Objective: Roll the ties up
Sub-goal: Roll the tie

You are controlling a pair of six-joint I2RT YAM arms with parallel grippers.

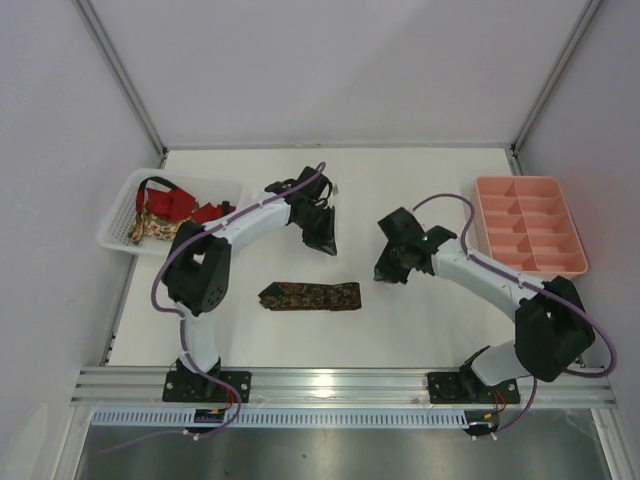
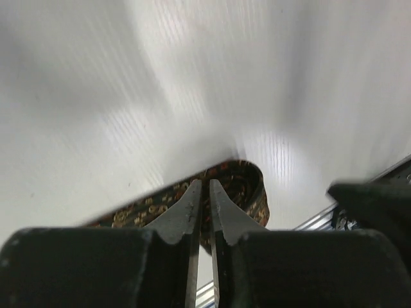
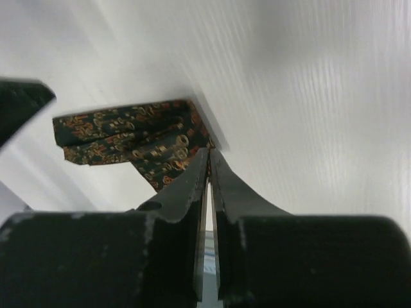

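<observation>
**Top view, left to right.** A white basket (image 1: 112, 228) stands at the left edge of the bench (image 1: 400, 185). It holds a red tie (image 1: 178, 201) and a beige floral tie (image 1: 145, 230), bunched together. The left claw (image 1: 321, 236) hangs over the middle of the bench, clenched on nothing. The dark brown speckled tie (image 1: 310, 296) lies flat and folded into a short band. It sits nearer the arm bases than either claw and touches neither. The left claw is beyond the band's right half. The right claw (image 1: 390, 264), also clenched and empty, is just past the band's right end and slightly farther back. A pink compartment tray (image 1: 530, 225) stands at the right edge.

**Left wrist view.** The fingers (image 2: 187, 206) are drawn almost together, leaving only a thin slit. The tie (image 2: 241, 183) shows beyond the tips, with a curved fold to their right.

**Right wrist view.** The fingers (image 3: 192, 179) are likewise pressed close. The tie (image 3: 125, 138) lies beyond the tips and to their left, its layers overlapping.
</observation>
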